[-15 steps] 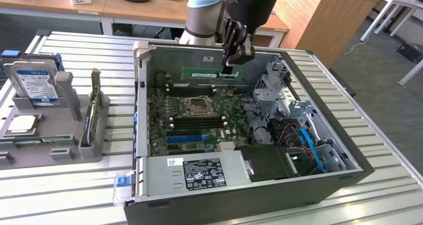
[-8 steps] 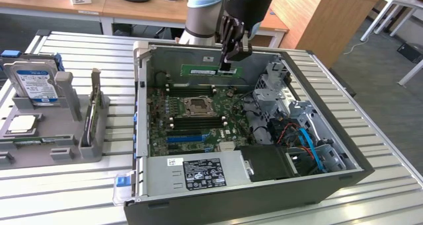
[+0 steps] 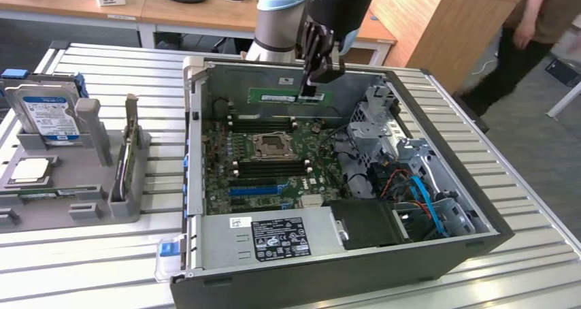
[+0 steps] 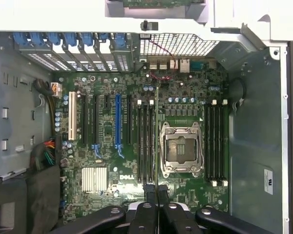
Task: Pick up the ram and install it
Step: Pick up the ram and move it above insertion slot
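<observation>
My gripper point(image 3: 311, 86) hangs above the back of the open computer case point(image 3: 195, 152) and is shut on the ram point(image 3: 283, 96), a long green stick held level and on edge over the motherboard point(image 3: 263, 180). In the wrist view the ram point(image 4: 157, 141) appears edge-on as a thin line running out from between the black fingertips point(image 4: 149, 191). It lies over the strip between the CPU socket point(image 4: 180, 148) and the nearest black memory slots point(image 4: 145, 141). More memory slots point(image 4: 216, 141) lie on the socket's other side. The ram is still above the board, not touching it.
A grey fixture point(image 3: 81, 200) on the exterior view's left holds a blue-labelled hard drive point(image 3: 45, 115) and a processor point(image 3: 27, 169). The power supply point(image 3: 272, 235) and cables point(image 3: 418, 193) fill the near part of the case. A person point(image 3: 535, 23) stands at the far right.
</observation>
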Robot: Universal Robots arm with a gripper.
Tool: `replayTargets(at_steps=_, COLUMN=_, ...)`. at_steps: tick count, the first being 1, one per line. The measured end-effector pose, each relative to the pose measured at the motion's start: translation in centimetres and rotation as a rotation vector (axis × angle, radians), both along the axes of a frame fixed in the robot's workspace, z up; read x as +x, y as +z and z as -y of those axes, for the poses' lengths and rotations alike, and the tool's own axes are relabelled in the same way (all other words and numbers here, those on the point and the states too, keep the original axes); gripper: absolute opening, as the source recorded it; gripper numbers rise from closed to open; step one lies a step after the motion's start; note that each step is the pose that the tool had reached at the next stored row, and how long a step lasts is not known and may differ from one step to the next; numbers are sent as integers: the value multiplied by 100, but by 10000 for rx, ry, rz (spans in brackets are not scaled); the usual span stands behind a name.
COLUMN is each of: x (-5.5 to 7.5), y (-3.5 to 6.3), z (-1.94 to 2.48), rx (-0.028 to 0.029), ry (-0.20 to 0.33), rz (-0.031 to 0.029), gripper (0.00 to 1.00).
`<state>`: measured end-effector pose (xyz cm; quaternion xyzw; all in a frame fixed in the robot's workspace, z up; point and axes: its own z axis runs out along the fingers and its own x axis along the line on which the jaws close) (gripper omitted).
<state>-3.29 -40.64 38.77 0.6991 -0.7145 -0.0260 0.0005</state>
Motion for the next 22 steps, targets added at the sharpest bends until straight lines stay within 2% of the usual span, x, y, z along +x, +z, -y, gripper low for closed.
replayTargets(at_steps=22, x=0, y=-97, z=1, rx=-3, ry=0, rz=-2, gripper=12)
